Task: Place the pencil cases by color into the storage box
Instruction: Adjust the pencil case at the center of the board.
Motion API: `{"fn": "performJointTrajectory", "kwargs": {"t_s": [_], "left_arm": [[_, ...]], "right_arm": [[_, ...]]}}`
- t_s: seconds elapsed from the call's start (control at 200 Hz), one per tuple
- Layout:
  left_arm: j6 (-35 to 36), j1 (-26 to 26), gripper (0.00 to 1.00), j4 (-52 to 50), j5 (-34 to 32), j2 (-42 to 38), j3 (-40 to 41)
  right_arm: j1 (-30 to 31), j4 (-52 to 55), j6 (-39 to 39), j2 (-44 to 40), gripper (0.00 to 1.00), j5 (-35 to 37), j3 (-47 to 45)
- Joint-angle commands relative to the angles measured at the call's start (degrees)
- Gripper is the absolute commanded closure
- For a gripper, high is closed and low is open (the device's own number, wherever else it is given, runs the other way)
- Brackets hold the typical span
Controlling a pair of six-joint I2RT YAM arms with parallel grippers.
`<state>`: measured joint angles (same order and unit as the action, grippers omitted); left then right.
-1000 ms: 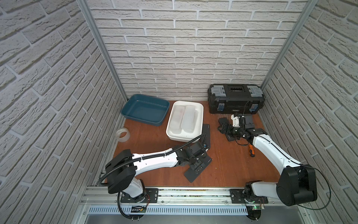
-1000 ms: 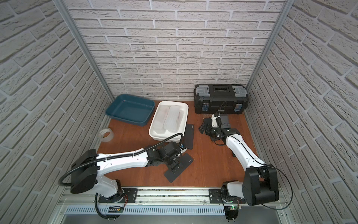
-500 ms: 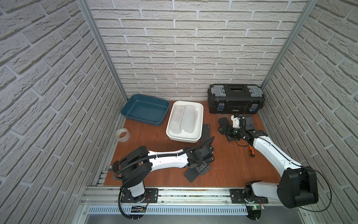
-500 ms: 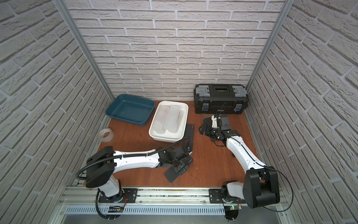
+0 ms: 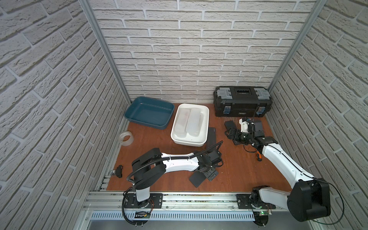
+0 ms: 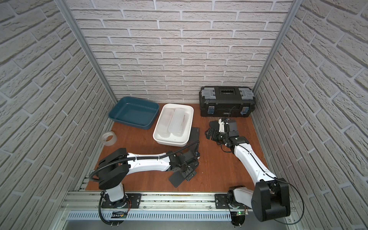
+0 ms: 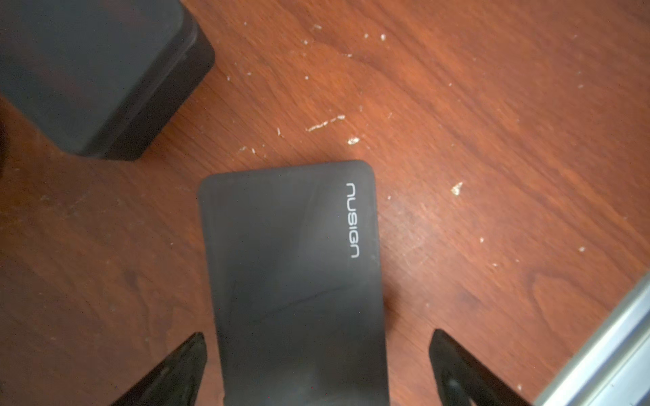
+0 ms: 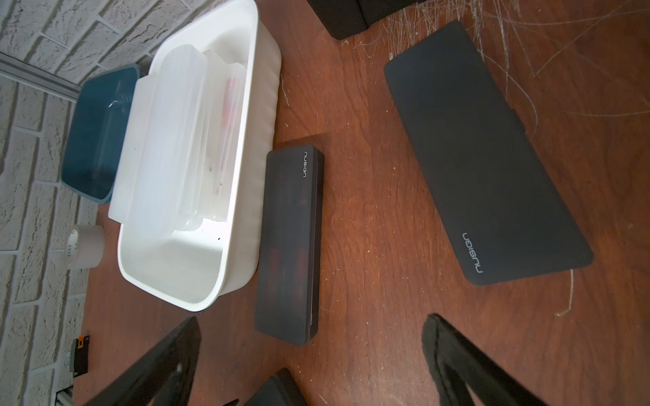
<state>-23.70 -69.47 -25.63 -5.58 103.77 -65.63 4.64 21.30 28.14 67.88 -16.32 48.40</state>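
While straddling black pencil case [image 7: 292, 263] with left claw [image 7: 316, 335] spread wide: judged thin, stiff, light, slick; pinch across long edges near middle. Note right claw [image 8: 311, 319] open, empty.

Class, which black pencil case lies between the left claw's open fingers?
The black case nearest the front edge of the table, lying askew under the left claw. The others lie farther back, beside the white box or near the toolbox.
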Motion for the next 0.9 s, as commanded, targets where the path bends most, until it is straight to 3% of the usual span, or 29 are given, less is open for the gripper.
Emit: {"fn": "performJointTrajectory", "kwargs": {"t_s": [0.0, 0.155, 0.41, 0.895], "left_arm": [[-1.5, 0.7, 0.02, -0.3, 1.1, 1.3, -0.8], [-1.7, 1.6, 0.04, 0.7, 2.5, 2.7, -0.6], [0.1, 4.5, 0.18, 1.0, 3.8, 2.0, 2.0], [3.7, 12.3, 0.16, 0.8, 2.5, -4.5, 8.3]], "right_arm": [[0.0, -1.9, 0.3, -3.7, 0.01, 1.0, -0.2], [0.0, 0.0, -0.4, -6.6, 0.01, 1.8, 0.8], [0.0, 0.9, -0.6, -8.5, 0.01, 2.2, 0.5], [0.1, 0.8, -0.6, -8.2, 0.02, 2.1, 0.0]]}}
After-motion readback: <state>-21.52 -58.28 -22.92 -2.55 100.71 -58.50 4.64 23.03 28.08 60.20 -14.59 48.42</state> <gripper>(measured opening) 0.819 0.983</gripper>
